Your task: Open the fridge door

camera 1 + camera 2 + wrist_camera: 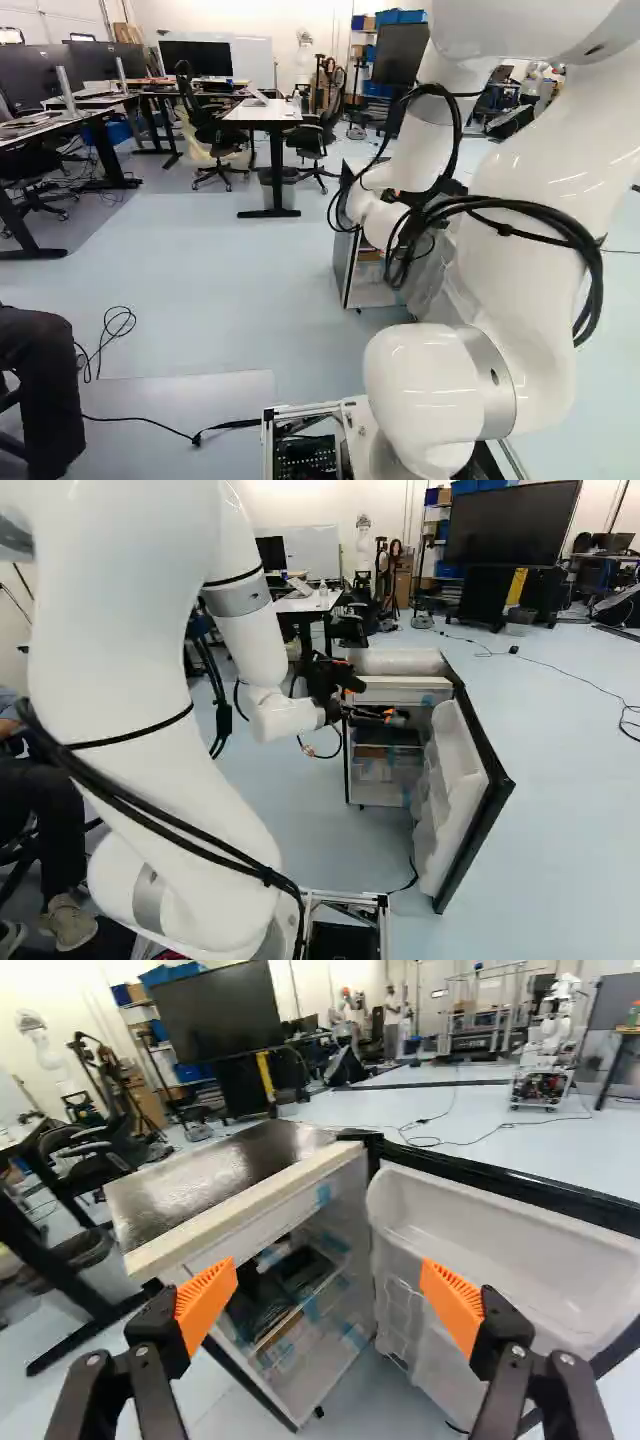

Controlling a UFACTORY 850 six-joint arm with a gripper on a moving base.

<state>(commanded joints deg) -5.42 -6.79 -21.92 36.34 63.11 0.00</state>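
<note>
- Jaws stand wide apart on the gripper (328, 1272), the orange pads (205, 1305) facing each other with no grip on anything; whether either finger brushes the door, I cannot tell.
- Taking twelve as straight ahead of the gripper, the fridge door (490, 1235) lies at one to two o'clock, its white inner side showing, and the fridge (230, 1175) at about eleven.
- Seen in the right base view, the door hangs at four o'clock from the centre, swung well out from the body.
- Progress: the main job looks done, since the shelves (385, 735) are in plain sight and the gap is broad.
- Left to do, as I judge it: perhaps a little more swing, then backing the arm (230, 590) clear without nudging the door shut.
- A black cable (412, 874) runs on the floor by the door's lower edge and could snag it.
- Writing: none is legible on door or body; blue tape (323, 1195) marks the fridge front, near the hinge side, with no print I can make out.
</note>
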